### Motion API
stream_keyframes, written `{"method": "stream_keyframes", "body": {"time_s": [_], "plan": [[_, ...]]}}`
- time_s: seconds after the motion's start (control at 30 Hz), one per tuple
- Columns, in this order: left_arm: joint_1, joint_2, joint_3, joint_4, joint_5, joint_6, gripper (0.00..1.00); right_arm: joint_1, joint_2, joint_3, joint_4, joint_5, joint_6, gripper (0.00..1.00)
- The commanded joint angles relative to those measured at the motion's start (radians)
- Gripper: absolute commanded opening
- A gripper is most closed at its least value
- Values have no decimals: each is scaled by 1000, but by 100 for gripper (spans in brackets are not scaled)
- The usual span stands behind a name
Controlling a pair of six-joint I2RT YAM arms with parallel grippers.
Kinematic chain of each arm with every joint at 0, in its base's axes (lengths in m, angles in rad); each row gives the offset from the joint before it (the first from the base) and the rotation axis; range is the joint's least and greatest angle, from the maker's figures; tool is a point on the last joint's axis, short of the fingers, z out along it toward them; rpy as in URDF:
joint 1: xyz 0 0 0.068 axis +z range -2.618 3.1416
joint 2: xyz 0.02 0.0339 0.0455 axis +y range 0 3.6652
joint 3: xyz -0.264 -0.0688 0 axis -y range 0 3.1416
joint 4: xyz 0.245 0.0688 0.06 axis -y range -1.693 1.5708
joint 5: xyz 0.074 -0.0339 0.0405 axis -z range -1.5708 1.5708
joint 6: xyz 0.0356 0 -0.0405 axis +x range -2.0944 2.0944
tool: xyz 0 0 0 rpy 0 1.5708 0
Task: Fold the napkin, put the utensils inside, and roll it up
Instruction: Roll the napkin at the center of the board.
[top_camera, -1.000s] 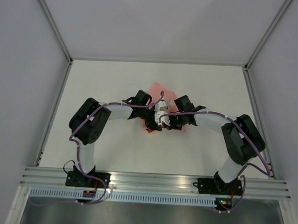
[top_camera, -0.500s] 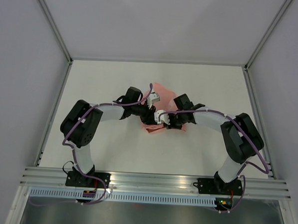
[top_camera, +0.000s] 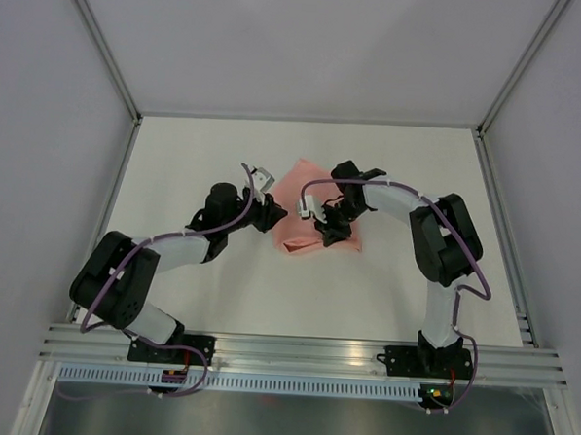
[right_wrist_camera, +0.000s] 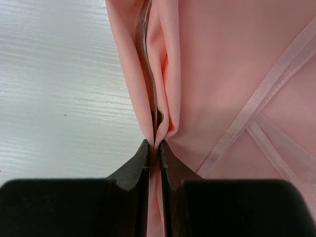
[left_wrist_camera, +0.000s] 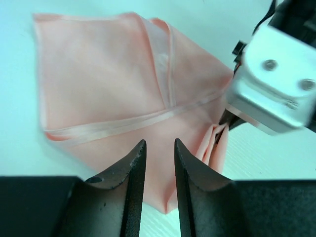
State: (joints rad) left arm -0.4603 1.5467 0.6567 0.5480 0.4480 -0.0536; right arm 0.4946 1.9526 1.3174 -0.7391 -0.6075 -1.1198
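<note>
On the white desk (top_camera: 177, 153), both arms reach inward over the pale pink satin napkin (top_camera: 294, 184). The right tool (right_wrist_camera: 154, 144) is clamped on a napkin fold. The left tool (left_wrist_camera: 158, 145) stands slightly apart, empty.

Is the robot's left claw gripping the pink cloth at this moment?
No: the left wrist view shows the left gripper with its fingers apart, nothing between them, the napkin lying flat beyond the gap.
</note>
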Motion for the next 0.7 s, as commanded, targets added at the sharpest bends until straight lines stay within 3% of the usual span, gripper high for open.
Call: {"method": "stream_keyframes", "body": {"time_s": [0.0,0.3,0.67], "plan": [[-8,-106,-78,262,-167,-71,35,-30,124,144,-241,-47,-74,0],[-219,-235,-109,248,-389,222,38,-44,379,457,-568,-71,-112,1],[-509,-163,-85,118,-655,624,43,-51,557,637,-672,-51,-49,1]]}}
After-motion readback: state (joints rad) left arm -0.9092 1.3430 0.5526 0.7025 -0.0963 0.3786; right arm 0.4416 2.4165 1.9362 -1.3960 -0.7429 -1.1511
